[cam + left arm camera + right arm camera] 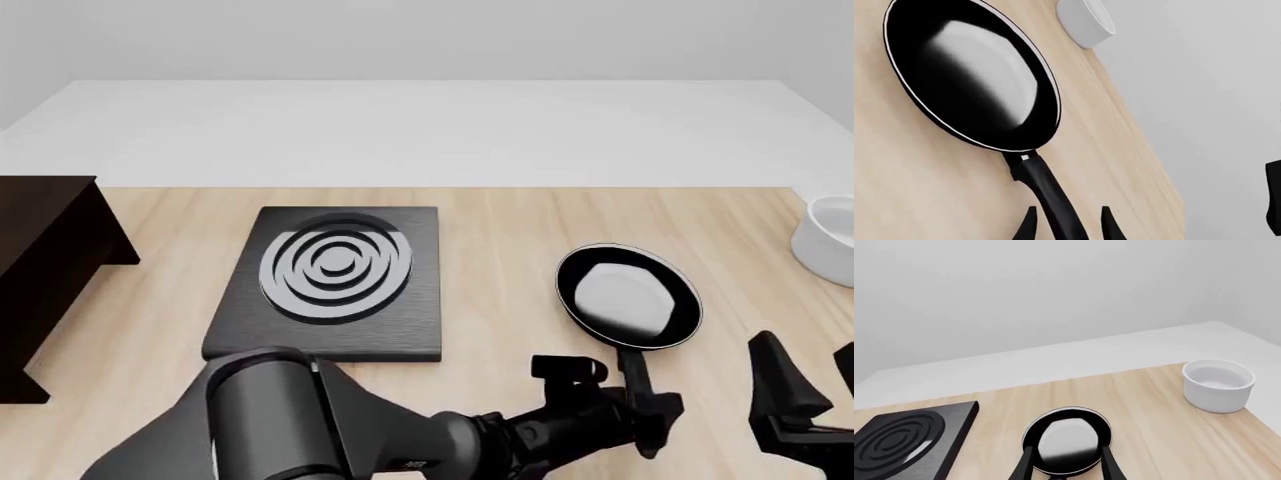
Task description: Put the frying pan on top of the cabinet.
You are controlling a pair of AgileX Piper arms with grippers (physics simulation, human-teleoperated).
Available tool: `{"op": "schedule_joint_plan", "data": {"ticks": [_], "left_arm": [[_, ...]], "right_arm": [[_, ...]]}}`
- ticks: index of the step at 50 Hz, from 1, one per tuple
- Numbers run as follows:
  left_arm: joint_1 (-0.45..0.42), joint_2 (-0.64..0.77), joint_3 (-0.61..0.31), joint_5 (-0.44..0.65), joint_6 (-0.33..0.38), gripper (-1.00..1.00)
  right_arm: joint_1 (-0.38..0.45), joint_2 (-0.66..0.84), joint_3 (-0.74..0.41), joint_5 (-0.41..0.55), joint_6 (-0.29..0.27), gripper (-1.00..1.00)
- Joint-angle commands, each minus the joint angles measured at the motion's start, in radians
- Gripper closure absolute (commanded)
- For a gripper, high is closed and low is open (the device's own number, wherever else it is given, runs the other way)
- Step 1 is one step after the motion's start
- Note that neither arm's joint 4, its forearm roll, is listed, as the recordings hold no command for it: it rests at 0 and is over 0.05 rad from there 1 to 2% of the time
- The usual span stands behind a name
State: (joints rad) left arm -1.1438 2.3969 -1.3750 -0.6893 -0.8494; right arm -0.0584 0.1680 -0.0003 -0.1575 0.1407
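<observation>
Left gripper stands spread astride the frying pan handle, seemingly not yet pinching; we still must grip, lift and carry it left to the cabinet. Right gripper hangs spread.

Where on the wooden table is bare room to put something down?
Bare wood lies between the dark brown cabinet and the black square stove plate, and between that plate and the round black frying pan. It is crowded near the pan handle, where the left gripper sits.
</observation>
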Motion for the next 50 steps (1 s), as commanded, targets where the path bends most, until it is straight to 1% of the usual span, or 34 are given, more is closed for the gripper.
{"op": "schedule_joint_plan", "data": {"ticks": [1, 8, 13, 19, 20, 21, 23, 27, 36, 42, 45, 46, 50], "left_arm": [[-0.02, 0.076, -0.017, 0.026, -0.295, -1.0], [-0.013, 0.073, -0.014, 0.024, -0.29, -1.0], [0.003, 0.093, -0.031, 0.028, -0.295, -1.0], [0.003, 0.083, -0.02, 0.021, -0.293, -1.0], [0.018, 0.071, -0.017, 0.031, -0.269, 1.0], [0.014, 0.081, -0.021, 0.028, -0.281, 1.0], [0.01, 0.069, -0.012, 0.026, -0.267, 1.0], [0.015, 0.076, -0.011, 0.015, -0.281, 1.0], [0.03, 0.061, 0.007, 0.012, -0.261, 1.0], [0.052, 0.019, 0.047, 0.006, -0.233, 1.0], [0.066, -0.014, 0.081, -0.004, -0.207, 1.0], [0.077, -0.033, 0.094, -0.006, -0.189, 1.0], [0.093, -0.11, 0.158, -0.038, -0.156, 1.0]], "right_arm": [[-0.001, 0.0, 0.0, 0.001, 0.006, -1.0], [-0.002, 0.004, 0.0, -0.001, 0.01, -1.0], [-0.005, 0.0, 0.0, 0.003, 0.013, -1.0], [-0.003, 0.012, 0.0, -0.007, 0.015, -1.0], [-0.004, 0.01, 0.0, -0.006, 0.016, -1.0], [-0.005, 0.009, 0.0, -0.005, 0.018, -1.0], [-0.005, 0.01, 0.0, -0.005, 0.016, -1.0], [-0.005, 0.012, 0.0, -0.007, 0.018, -1.0], [-0.004, 0.005, 0.0, -0.003, 0.013, -1.0], [-0.001, -0.007, 0.0, 0.007, 0.008, -1.0], [0.0, -0.009, 0.0, 0.008, 0.004, -1.0], [0.0, -0.01, 0.0, 0.009, 0.004, -1.0], [0.003, -0.018, 0.0, 0.015, -0.002, -1.0]]}}
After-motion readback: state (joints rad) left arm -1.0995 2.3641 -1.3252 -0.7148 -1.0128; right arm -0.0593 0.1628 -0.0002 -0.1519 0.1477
